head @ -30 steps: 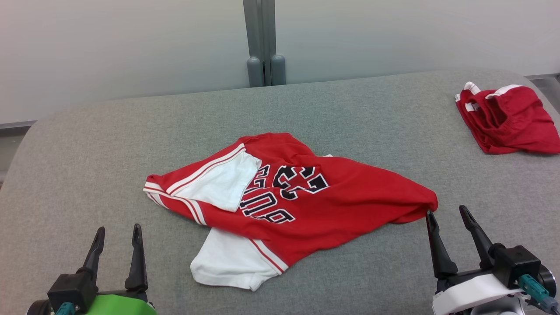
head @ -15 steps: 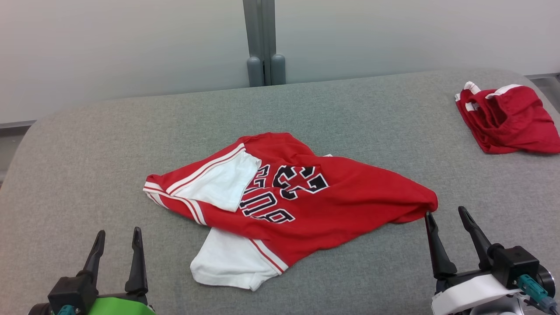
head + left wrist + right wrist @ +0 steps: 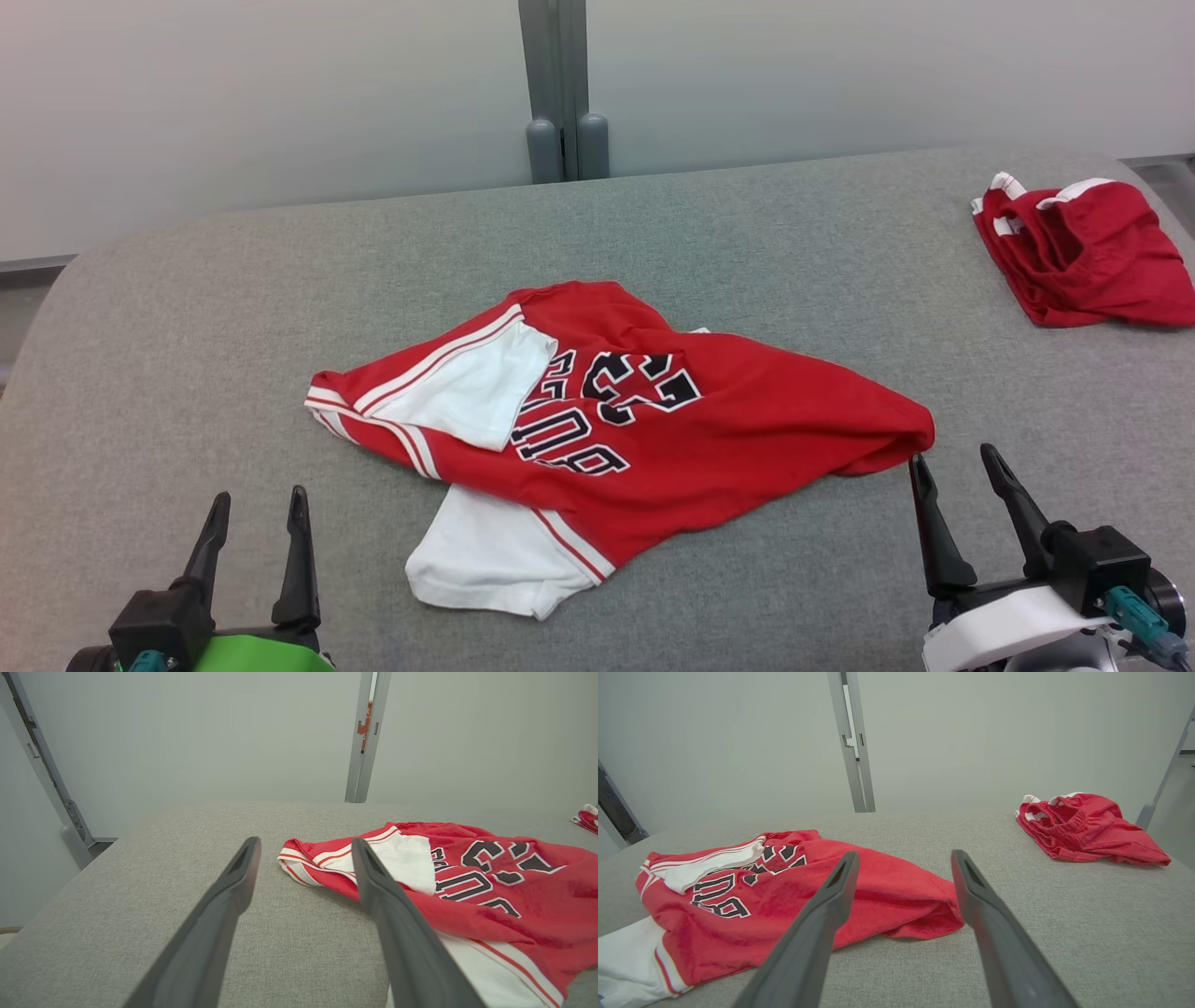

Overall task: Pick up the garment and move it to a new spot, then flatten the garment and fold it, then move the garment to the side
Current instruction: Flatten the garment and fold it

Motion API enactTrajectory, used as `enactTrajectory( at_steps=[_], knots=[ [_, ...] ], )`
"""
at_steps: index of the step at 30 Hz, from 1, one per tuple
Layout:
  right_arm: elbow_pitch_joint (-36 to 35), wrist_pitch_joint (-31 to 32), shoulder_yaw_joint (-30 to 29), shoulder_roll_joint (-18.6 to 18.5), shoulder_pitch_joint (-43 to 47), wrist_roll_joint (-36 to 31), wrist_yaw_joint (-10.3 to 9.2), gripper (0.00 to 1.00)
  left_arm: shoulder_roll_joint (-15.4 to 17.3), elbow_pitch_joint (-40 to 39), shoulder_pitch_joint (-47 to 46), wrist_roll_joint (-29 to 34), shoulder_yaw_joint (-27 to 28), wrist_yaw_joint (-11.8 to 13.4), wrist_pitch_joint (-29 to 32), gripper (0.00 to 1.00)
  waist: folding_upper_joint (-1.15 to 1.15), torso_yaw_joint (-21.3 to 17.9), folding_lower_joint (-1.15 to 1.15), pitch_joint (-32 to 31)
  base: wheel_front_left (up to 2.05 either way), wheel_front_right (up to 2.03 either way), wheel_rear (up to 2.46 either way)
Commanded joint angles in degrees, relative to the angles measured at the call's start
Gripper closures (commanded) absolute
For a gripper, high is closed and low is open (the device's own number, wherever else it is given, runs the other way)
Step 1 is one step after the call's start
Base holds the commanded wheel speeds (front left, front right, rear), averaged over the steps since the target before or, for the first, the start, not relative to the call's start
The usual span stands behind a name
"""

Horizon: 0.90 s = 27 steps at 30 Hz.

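Note:
The garment (image 3: 709, 420) is a red shirt with white sleeves and black lettering, lying crumpled in the middle of the grey table (image 3: 187, 308). It also shows in the left wrist view (image 3: 514, 877) and the right wrist view (image 3: 794, 896). My left gripper (image 3: 259, 500) stands open near the front left, apart from the cloth. My right gripper (image 3: 955, 459) stands open at the front right, its inner fingertip just short of the garment's right tip. Between the open fingers of either gripper (image 3: 303, 844) lies nothing.
A second red garment (image 3: 1083, 257) with white trim lies bunched at the table's far right corner, seen too in the right wrist view (image 3: 1083, 828). A grey post (image 3: 558, 93) stands behind the table's far edge against a pale wall.
My left gripper has barely moved. The right gripper has barely shifted. The garment lies as it did.

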Motion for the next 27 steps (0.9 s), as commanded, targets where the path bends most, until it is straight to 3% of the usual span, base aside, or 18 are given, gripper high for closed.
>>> enactTrajectory(
  at_steps=[1,15,27],
  knots=[
    [0.45,-0.18,-0.24,-0.08,-0.13,-0.14,-0.06,0.00,0.49,0.28,0.20,-0.18,-0.34,-0.16,-0.14,0.00,0.00,0.06,0.00,0.05,0.00,0.00,0.00],
    [8.35,-0.18,-0.70,-0.45,-4.78,-2.23,-0.06,0.00,2.25,6.12,-1.84,-1.57,-9.53,-0.16,-0.14,0.00,0.00,0.22,0.00,1.91,0.00,0.00,0.00],
    [22.66,-0.17,-0.80,-2.58,-14.88,-5.36,-0.06,0.00,4.67,15.68,-7.25,-3.49,-18.99,-0.15,-0.14,0.00,0.00,0.19,0.00,7.00,0.00,0.00,0.00]
  ],
)
